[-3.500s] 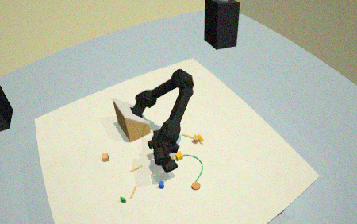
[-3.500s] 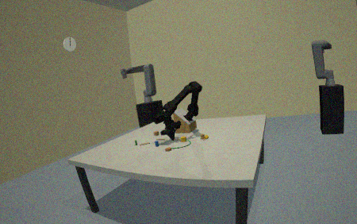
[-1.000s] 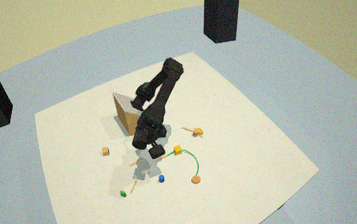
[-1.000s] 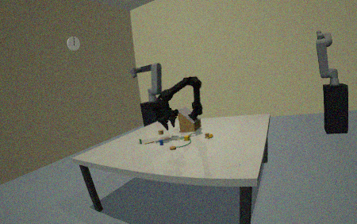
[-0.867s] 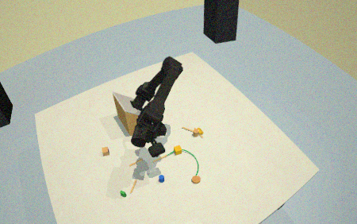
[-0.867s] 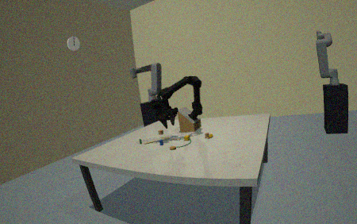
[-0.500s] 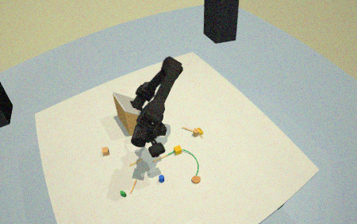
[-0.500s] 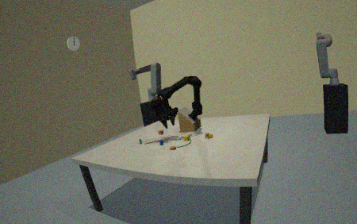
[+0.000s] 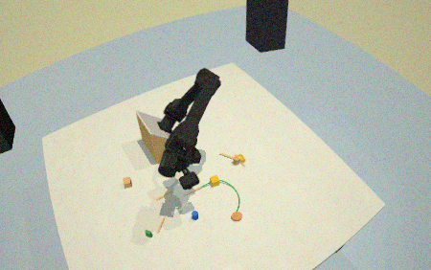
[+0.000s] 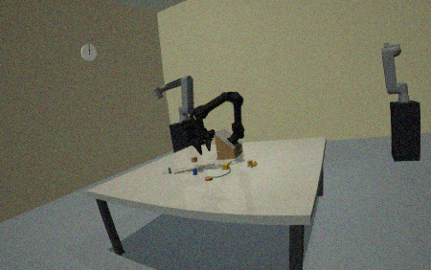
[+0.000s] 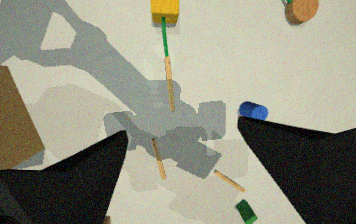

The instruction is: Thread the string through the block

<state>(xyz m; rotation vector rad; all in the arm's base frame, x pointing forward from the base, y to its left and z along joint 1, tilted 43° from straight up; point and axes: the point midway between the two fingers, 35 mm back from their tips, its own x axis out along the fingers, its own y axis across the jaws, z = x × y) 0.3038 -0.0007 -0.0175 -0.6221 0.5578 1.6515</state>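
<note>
Thin tan wooden stick (image 9: 192,191) (image 11: 170,85) on green string (image 9: 238,193) (image 10: 223,176) (image 11: 165,37) lies upper centre, wrist view; black tool (image 9: 179,173) (image 10: 204,151) (image 11: 183,128) apart, empty; likely light, stiff, prone to roll, best gripped mid-length.

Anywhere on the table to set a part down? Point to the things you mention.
Widest room in top view: between the round button (image 9: 237,216) (image 10: 208,178) (image 11: 303,11) and the table's (image 9: 311,191) (image 10: 268,196) (image 11: 305,70) right corner. Crowded: between yellow block (image 9: 215,181) (image 10: 225,167) (image 11: 165,9) and green piece (image 9: 148,234) (image 10: 170,170) (image 11: 246,211), with sticks lying there.
</note>
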